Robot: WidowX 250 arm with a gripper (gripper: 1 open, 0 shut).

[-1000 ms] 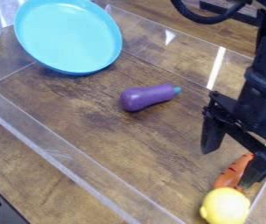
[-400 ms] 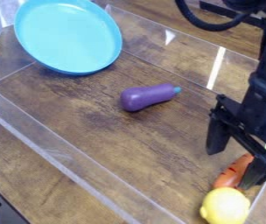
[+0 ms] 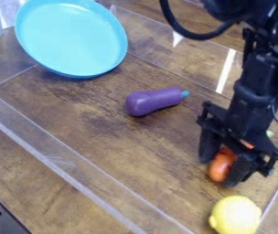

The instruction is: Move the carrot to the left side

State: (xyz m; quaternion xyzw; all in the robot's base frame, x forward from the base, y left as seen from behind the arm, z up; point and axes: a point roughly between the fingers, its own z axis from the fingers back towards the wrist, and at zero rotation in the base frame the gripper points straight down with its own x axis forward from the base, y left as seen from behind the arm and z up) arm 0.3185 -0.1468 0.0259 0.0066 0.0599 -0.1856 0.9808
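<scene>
The gripper (image 3: 238, 157) points straight down over the carrot (image 3: 223, 165), which lies on the bench (image 3: 92, 146) near its right edge, toward the front right corner. The two dark fingers stand on either side of the orange body, one to its left and one to its right, so the carrot sits in the gap between them. That straddling pose suits a pinch across the narrow width of the toy, not along its length, which gives the fingers the shortest span to close over. The jaws look partly drawn in, narrower than a full spread, but whether the pads already press the carrot I cannot tell; the fingers hide most of it, and only a bit of its green top is visible.

The lemon (image 3: 236, 217) rests just in front of the carrot, at the front right corner, close enough that a low gripper could nudge it. The eggplant (image 3: 155, 100) lies near the middle of the bench, on the way toward the left side. The blue plate (image 3: 70, 37) leans at the back left corner, its rim raised against the clear wall.

In my judgement the step in hand is the grasp itself; the carry to the left side is not yet begun, and it will call for a lift that clears the eggplant.
</scene>
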